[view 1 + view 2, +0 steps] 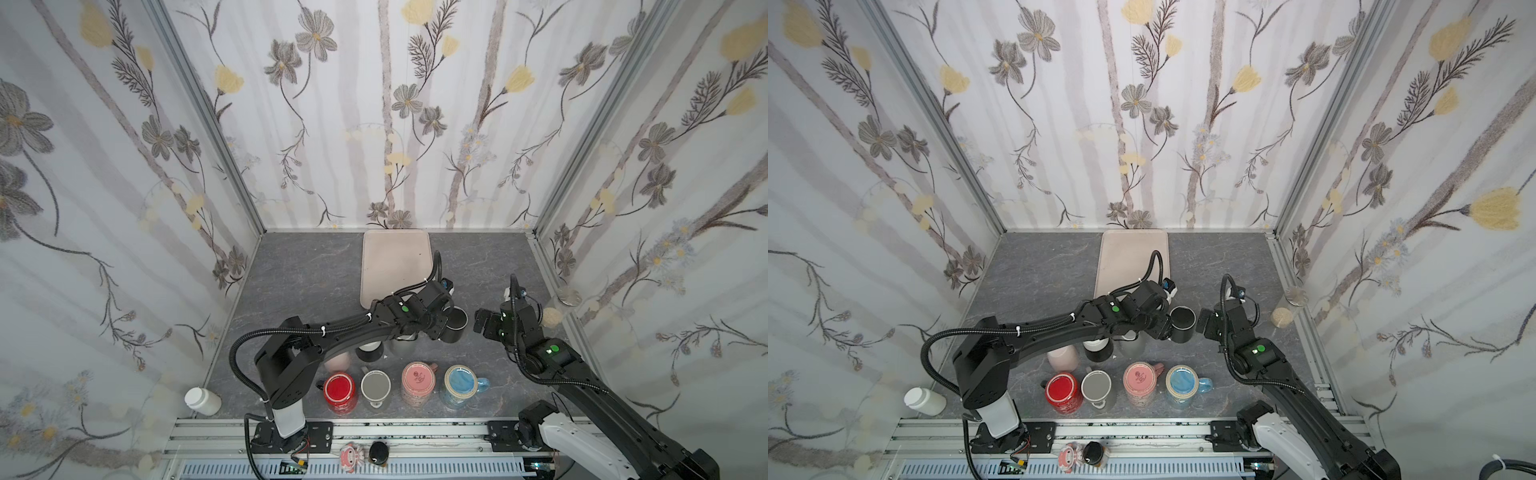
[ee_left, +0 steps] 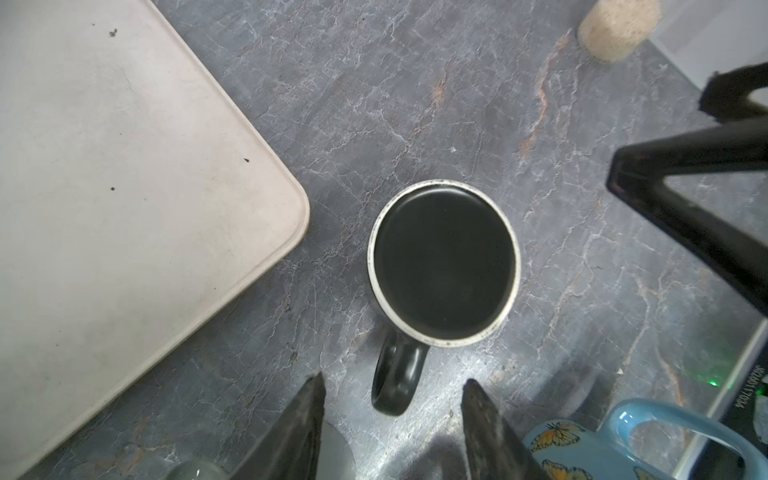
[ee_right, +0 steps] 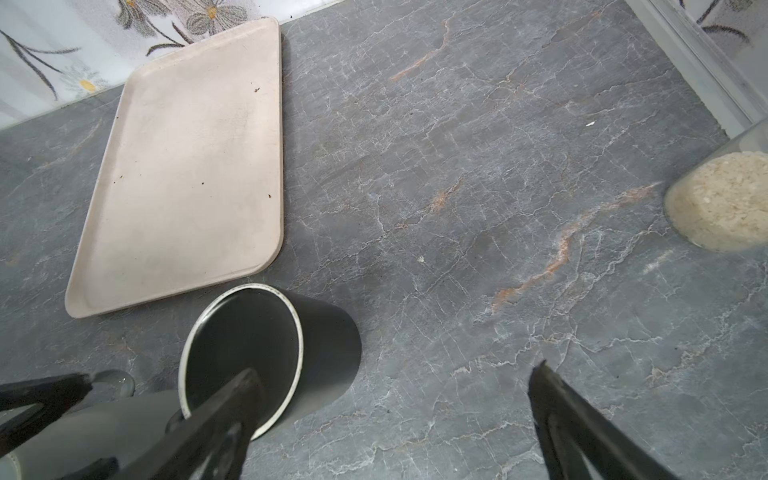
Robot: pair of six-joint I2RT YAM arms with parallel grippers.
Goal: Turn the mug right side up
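Observation:
A black mug [image 1: 458, 321] [image 1: 1182, 321] with a white foot ring stands upside down on the grey table, just off the tray's near right corner. The left wrist view looks straight down onto the base of the mug [image 2: 444, 262], and its handle [image 2: 398, 374] points toward my left gripper [image 2: 394, 380]. That gripper [image 1: 444, 330] hovers over the mug's handle side, jaws apart, the handle's end level with the fingertips [image 2: 318, 384] and untouched. My right gripper [image 1: 482, 322] [image 3: 395, 370] stands wide open just right of the mug [image 3: 328, 353], holding nothing.
A beige tray [image 1: 395, 257] lies at the back. Red [image 1: 340, 390], grey [image 1: 375, 386], pink [image 1: 417, 380] and blue [image 1: 461, 384] mugs line the front. More mugs sit under the left arm [image 1: 370, 353]. An oat jar [image 1: 552, 316] stands right, a white bottle [image 1: 202, 401] front left.

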